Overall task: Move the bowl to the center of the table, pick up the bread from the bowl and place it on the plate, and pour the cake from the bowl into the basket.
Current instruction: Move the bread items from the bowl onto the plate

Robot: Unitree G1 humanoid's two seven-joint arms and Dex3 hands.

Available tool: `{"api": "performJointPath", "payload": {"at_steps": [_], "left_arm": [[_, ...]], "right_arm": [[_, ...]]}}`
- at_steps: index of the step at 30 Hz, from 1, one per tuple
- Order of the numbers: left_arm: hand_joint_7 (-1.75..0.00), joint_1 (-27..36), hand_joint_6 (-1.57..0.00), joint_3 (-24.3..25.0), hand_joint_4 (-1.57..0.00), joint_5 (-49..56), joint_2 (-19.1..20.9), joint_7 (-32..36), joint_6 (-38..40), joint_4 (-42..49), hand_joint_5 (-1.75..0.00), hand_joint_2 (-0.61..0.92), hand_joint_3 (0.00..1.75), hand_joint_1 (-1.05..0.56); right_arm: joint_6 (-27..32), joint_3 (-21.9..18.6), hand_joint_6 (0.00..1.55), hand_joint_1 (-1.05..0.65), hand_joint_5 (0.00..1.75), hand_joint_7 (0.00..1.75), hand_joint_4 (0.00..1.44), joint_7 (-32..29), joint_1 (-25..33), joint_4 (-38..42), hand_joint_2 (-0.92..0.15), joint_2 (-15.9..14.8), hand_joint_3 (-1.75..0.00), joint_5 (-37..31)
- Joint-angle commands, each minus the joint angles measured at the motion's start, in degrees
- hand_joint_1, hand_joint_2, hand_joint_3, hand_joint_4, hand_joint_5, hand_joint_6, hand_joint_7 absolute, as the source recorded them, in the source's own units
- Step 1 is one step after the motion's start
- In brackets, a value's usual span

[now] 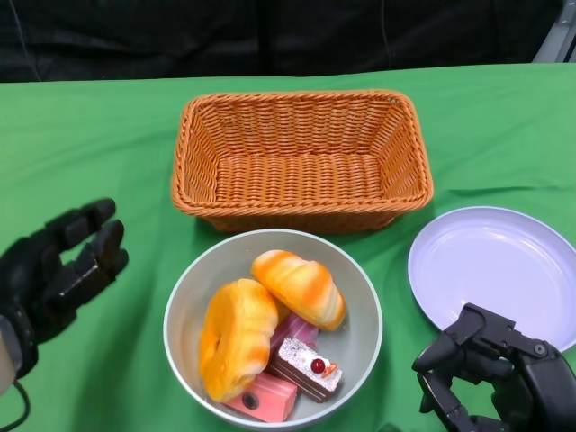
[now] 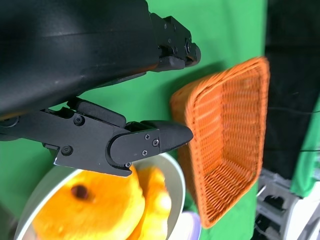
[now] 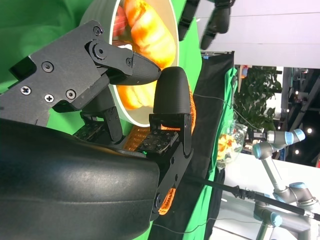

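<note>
Now the green table (image 1: pixel 108 117) is seen with the orange basket (image 1: pixel 301 157) set at the far middle, and the grey bowl (image 1: pixel 180 310) just before it, so the bowl may be judged already central. The lavender plate (image 1: pixel 495 270) lies to the right of the bowl, near it but apart.

Two breads are held in the bowl: a large ring-shaped one (image 1: pixel 236 337) on the left side and a twisted roll (image 1: pixel 299 286) toward the basket. Three small cakes are tucked beneath them, a chocolate slice with a cherry (image 1: pixel 306 367) uppermost.

The left hand (image 1: pixel 63 270) is held beside the bowl with fingers spread, gripping nothing. The right hand (image 1: pixel 490 378) hovers over the plate's near edge, fingers bent and closed, likewise empty.

For the bread step, the roll would best be taken first by the right hand, since it lies nearest the plate. A grasp from above across its narrow width is advised, with pressure kept gentle, so that the cakes are not dragged out.
</note>
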Motion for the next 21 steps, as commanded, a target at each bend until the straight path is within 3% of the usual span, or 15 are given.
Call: {"api": "performJointPath", "payload": {"at_steps": [1,3,4,7,8,9,10,12,14,16,21], "left_arm": [[-0.09,1.4,-0.3,1.0,-0.34,0.7,0.6,0.6,-5.4,0.7,-0.17,0.92,0.43,-0.48],[-0.16,2.8,-0.46,1.9,-0.47,1.4,-0.8,0.6,-13.7,2.2,-0.24,0.92,0.42,-0.33],[-0.21,3.3,-0.66,2.0,-0.64,1.9,-1.3,0.3,-18.4,3.6,-0.33,0.92,0.4,-0.2],[-0.3,4.2,-0.92,1.6,-0.84,3.7,-1.8,-1.8,-33.2,9.1,-0.46,0.92,0.4,-0.05],[-0.36,4.2,-1.02,1.5,-0.84,4.2,-1.8,-3.2,-39.5,12.0,-0.69,0.92,0.44,0.0],[-0.49,4.0,-1.03,1.4,-0.77,4.6,-1.8,-4.5,-45.3,15.0,-0.95,0.92,0.49,0.04],[-0.79,3.4,-0.96,1.1,-0.71,5.4,-1.6,-5.2,-50.5,18.2,-1.25,0.89,0.56,0.05],[-1.13,1.9,-0.84,0.5,-0.66,7.3,-1.2,-5.4,-59.0,24.3,-1.5,0.85,0.67,0.03],[-1.32,0.5,-0.78,-0.1,-0.67,8.7,-0.7,-5.5,-64.8,29.3,-1.6,0.7,0.93,0.01],[-1.37,-0.8,-0.77,-0.6,-0.69,9.2,-0.3,-6.1,-68.7,33.3,-1.64,0.63,1.04,-0.02],[-1.43,-2.4,-0.77,-1.6,-0.72,9.8,0.0,-5.9,-73.4,38.6,-1.68,0.58,1.11,-0.02]], "right_arm": [[-0.5,-0.9,0.75,-0.18,1.54,1.25,0.76,0.2,0.5,0.0,-0.53,-0.6,-0.92,0.9],[-0.6,-1.3,0.75,-0.18,1.54,1.24,0.77,0.2,0.7,0.0,-0.53,-0.7,-0.92,0.9],[-0.7,-1.5,0.75,-0.17,1.54,1.24,0.77,0.4,0.7,0.1,-0.53,-0.8,-0.92,0.9],[-1.1,-2.0,0.76,-0.18,1.54,1.23,0.76,0.7,1.0,0.1,-0.53,-1.1,-0.92,1.0],[-1.4,-2.2,0.75,-0.18,1.54,1.23,0.76,1.0,1.1,0.1,-0.53,-1.2,-0.93,1.3],[-1.5,-2.5,0.75,-0.18,1.54,1.23,0.76,1.1,1.2,0.0,-0.53,-1.2,-0.93,1.5],[-1.8,-2.7,0.75,-0.18,1.53,1.22,0.75,1.1,1.4,-0.1,-0.53,-1.2,-0.93,1.6],[-2.1,-3.2,0.75,-0.18,1.51,1.19,0.75,1.1,1.8,-0.7,-0.52,-1.3,-0.94,1.8],[-2.2,-3.6,0.73,-0.17,1.47,1.14,0.73,1.1,2.3,-1.6,-0.51,-1.5,-0.94,1.7],[-1.6,-3.8,0.72,-0.18,1.4,1.06,0.71,1.1,2.9,-3.3,-0.51,-2.0,-0.92,1.3],[2.1,-3.3,0.63,-0.24,1.09,0.63,0.54,0.5,4.5,-11.1,-0.83,-3.5,-0.28,-3.1]]}}
